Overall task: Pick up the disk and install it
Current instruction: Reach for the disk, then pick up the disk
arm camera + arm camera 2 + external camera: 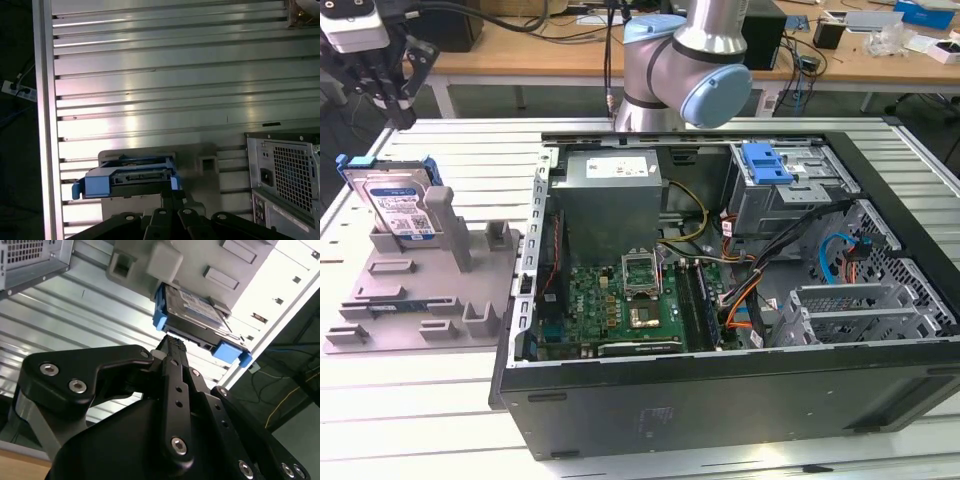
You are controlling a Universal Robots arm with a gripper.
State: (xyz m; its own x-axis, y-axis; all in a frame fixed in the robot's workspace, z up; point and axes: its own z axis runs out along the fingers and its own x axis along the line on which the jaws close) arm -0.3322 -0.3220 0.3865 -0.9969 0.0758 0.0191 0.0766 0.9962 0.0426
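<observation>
In the exterior view, the disk (395, 195) is seen standing on edge in the grey fixture (420, 300) at the exterior view's left. It is propped between the upright posts, so its top edge and blue bracket are left free to be reached from above. The gripper (392, 112) hangs above the disk, well apart from it, and nothing is held. The open case (720, 300) is laid on its side on the counter (410, 410), just beside the fixture, so its inside is exposed from above. The cage (790, 190) with its blue latch (765, 162) is set at the far corner of the case. The task is judged to be at its start, since the disk is not yet picked up.

In the second wrist view, the gripper (172, 341) is seen with its fingers together at the tips and nothing between them. It is pointed toward the disk (195, 307) but is apart from it. The disk's label face and the blue bracket ends are shown, with the fixture (165, 260) behind.

In the first wrist view, the disk (132, 177) is seen edge-on just beyond the gripper (170, 192), with the blue bracket running round it. The gripper is judged to be lined up over the disk's narrow edge. The ribbed counter (175, 75) and the rear of the case (285, 175) are also shown.
</observation>
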